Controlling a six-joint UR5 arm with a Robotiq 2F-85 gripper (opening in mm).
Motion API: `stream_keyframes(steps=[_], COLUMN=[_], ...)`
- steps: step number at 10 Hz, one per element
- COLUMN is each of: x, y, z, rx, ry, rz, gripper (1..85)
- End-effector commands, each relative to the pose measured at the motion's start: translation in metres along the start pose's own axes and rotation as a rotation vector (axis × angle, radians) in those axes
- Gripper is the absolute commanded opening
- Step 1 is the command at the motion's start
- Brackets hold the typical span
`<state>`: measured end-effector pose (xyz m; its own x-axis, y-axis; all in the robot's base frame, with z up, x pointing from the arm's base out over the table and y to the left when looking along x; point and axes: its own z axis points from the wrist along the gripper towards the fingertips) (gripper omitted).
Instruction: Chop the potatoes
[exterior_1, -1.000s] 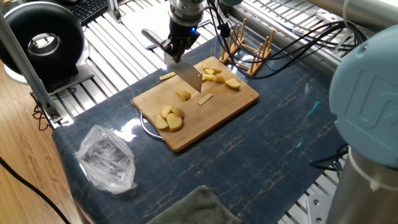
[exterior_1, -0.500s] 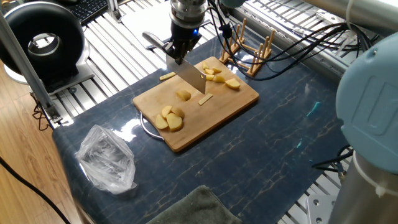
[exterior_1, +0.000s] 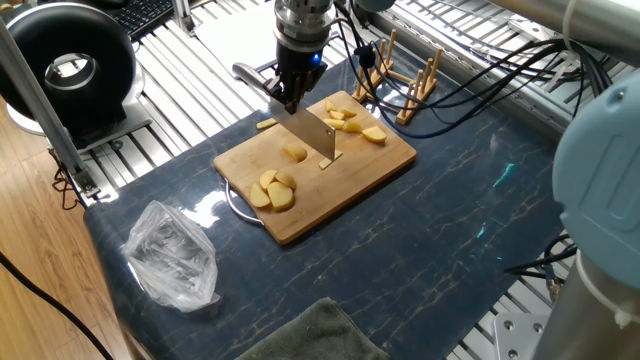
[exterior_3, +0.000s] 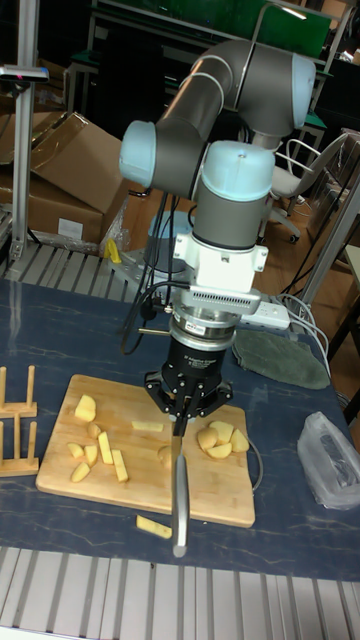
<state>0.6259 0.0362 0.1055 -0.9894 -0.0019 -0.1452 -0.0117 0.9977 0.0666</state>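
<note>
Knife (exterior_1: 312, 132) shifted right in gripper (exterior_1: 289, 92) above potatoes (exterior_1: 273, 189); no legible writing.

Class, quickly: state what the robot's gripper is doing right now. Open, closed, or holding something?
Gripper: closed on the knife, blade down over the bamboo board.

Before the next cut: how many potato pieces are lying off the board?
1: a potato stick on the blue mat beside the board. The knife may hide more.

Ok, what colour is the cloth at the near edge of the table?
Dark olive green; the cloth shows best in the tall fixed view.
</note>
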Motion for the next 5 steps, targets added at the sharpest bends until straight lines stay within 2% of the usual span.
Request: stream_keyframes(steps=[1, 5], x=[0.0036, 0.0059], y=[-0.0038, -0.0083], z=[0.0058, 0.0126], rx=[-0.007, -0.020], ry=[-0.032, -0.056], rz=[-0.002, -0.024], gripper=[1.0, 1.0])
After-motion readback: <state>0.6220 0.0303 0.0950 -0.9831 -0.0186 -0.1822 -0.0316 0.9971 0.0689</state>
